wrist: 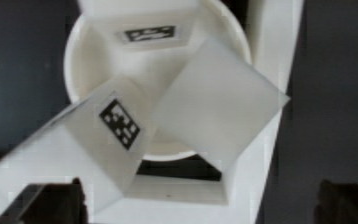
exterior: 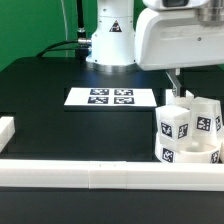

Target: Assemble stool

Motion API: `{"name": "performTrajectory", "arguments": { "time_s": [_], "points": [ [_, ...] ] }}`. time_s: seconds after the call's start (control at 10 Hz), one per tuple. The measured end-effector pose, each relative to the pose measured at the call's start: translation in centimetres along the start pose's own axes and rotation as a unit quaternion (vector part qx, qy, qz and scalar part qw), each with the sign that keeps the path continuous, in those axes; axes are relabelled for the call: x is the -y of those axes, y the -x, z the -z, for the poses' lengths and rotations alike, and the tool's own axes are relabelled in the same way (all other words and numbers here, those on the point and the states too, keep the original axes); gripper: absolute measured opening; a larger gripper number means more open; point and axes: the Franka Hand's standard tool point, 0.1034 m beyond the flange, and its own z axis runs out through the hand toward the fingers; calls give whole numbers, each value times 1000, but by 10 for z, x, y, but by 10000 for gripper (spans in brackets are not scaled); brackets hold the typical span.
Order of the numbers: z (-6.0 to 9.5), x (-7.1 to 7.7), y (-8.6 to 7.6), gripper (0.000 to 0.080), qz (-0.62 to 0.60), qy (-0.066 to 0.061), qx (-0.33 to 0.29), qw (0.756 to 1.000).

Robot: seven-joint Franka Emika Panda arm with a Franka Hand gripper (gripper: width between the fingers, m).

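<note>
Inspection of the stool assembly. On the black tabletop (exterior: 60,120), toward the exterior view's right, the round seat (exterior: 187,153) lies flat against the white border rail (exterior: 90,172). Three block legs stand on it: a near one (exterior: 173,124), one to its right (exterior: 208,122), and a third (exterior: 181,98) behind. They appear fitted, though the joints are not visible, so seating cannot be confirmed. The marker board (exterior: 112,97) lies well apart, toward the robot base.

The gripper (exterior: 176,82) hangs just above the rear leg. In the wrist view its fingertips (wrist: 51,197) sit at the frame edge, spread wide with nothing between them; a tagged leg (wrist: 131,125) stands below over the seat (wrist: 158,50).

Judgement: the leg-fitting step is in hand, probably at the last leg. The next move calls for a descent to the right so the fingers straddle the leg, then a firm close before any twisting to tighten. A misaligned descent risks knocking the leg askew
</note>
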Motion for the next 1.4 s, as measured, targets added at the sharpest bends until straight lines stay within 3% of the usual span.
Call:
{"name": "performTrajectory", "arguments": {
  "time_s": [0.2, 0.6, 1.4],
  "points": [
    [-10, 11, 2, 648, 41, 7, -19, 999],
    [-10, 6, 2, 648, 142, 12, -16, 990],
    [-34, 23, 12, 648, 153, 19, -40, 987]
  ]
}}
